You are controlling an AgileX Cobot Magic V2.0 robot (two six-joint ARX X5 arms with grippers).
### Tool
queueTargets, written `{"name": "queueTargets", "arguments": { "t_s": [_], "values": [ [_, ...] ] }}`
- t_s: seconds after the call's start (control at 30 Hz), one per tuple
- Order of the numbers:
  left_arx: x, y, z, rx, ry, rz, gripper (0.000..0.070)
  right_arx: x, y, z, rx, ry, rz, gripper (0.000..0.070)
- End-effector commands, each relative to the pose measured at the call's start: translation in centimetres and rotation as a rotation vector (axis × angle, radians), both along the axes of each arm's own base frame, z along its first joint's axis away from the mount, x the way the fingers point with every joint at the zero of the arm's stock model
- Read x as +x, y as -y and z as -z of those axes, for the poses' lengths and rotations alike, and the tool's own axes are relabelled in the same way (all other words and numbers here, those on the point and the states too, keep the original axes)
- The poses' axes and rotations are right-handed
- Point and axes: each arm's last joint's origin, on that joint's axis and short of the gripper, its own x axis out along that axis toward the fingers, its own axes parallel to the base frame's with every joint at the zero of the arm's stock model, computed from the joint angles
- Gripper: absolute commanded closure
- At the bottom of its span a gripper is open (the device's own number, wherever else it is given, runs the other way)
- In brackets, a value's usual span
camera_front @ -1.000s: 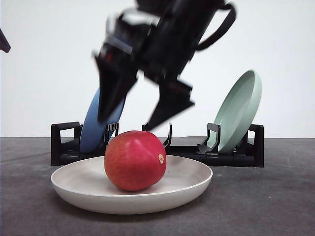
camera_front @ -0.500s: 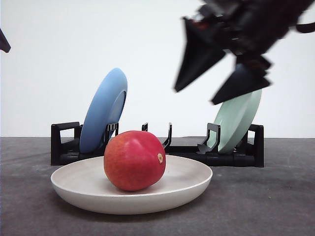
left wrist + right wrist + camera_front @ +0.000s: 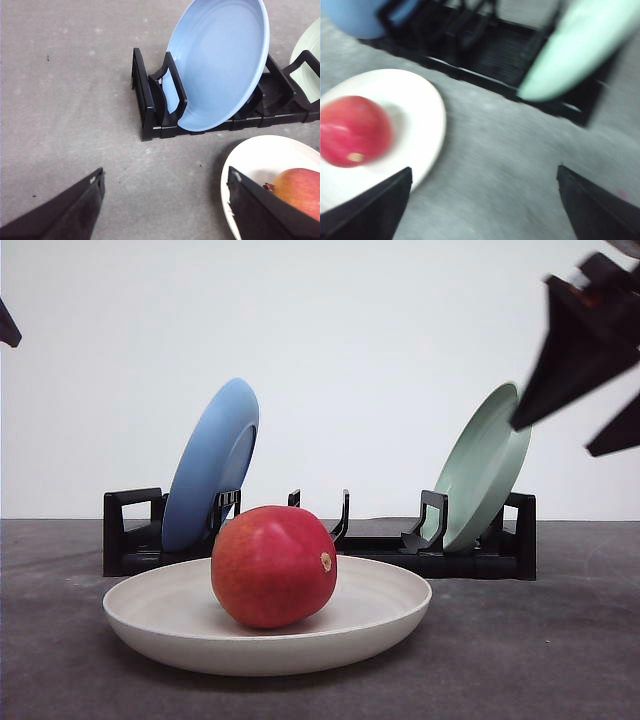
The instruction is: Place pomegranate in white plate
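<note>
The red pomegranate (image 3: 273, 566) rests inside the white plate (image 3: 400, 612) at the front centre of the table, its tan stem spot facing right. My right gripper (image 3: 552, 440) hangs open and empty high at the right, well away from the fruit. In the right wrist view the open right gripper (image 3: 485, 169) is over bare table, with the pomegranate (image 3: 352, 130) and the plate (image 3: 422, 107) off to one side. The left gripper (image 3: 165, 172) is open and empty beside the plate (image 3: 260, 155); one finger partly covers the pomegranate (image 3: 300, 190).
Behind the white plate stands a black dish rack (image 3: 130, 530). A blue plate (image 3: 212, 465) stands on edge at the rack's left end and a pale green plate (image 3: 482, 470) at its right. The grey tabletop (image 3: 540, 650) spreads around them.
The right gripper has lifted from just above the pomegranate and swung up and to the right. The pomegranate stays still in the white plate.
</note>
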Motion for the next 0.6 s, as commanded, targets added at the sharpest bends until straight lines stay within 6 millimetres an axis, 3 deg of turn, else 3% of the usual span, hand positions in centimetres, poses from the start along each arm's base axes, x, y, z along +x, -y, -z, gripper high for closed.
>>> {"name": "queueTargets", "arguments": {
  "t_s": [0.0, 0.17, 0.2, 0.23, 0.27, 0.3, 0.57],
  "values": [
    [0.12, 0.06, -0.11, -0.008, 0.003, 0.003, 0.0231, -0.01, 0.17, -0.04, 0.013, 0.005, 0.016, 0.0144],
    [0.02, 0.04, -0.06, -0.025, -0.011, -0.008, 0.0238, -0.06, 0.34, -0.09, 0.008, 0.01, 0.021, 0.0161],
    [0.01, 0.04, -0.04, -0.024, -0.013, -0.008, 0.0288, -0.06, 0.34, -0.09, 0.007, 0.01, 0.023, 0.0224],
    [0.01, 0.04, -0.03, -0.023, -0.014, -0.008, 0.0393, -0.05, 0.35, -0.09, 0.006, 0.011, 0.026, 0.0343],
    [0.01, 0.04, -0.02, -0.024, -0.015, -0.007, 0.0591, -0.05, 0.35, -0.09, 0.005, 0.011, 0.027, 0.0573],
    [0.01, 0.04, -0.03, -0.024, -0.015, -0.007, 0.0693, -0.04, 0.36, -0.1, 0.004, 0.013, 0.029, 0.0692],
    [-0.22, 0.0, 0.13, -0.018, -0.035, -0.007, 0.0695, 0.03, 0.4, -0.15, -0.007, 0.024, 0.046, 0.0684]
  ]
}}
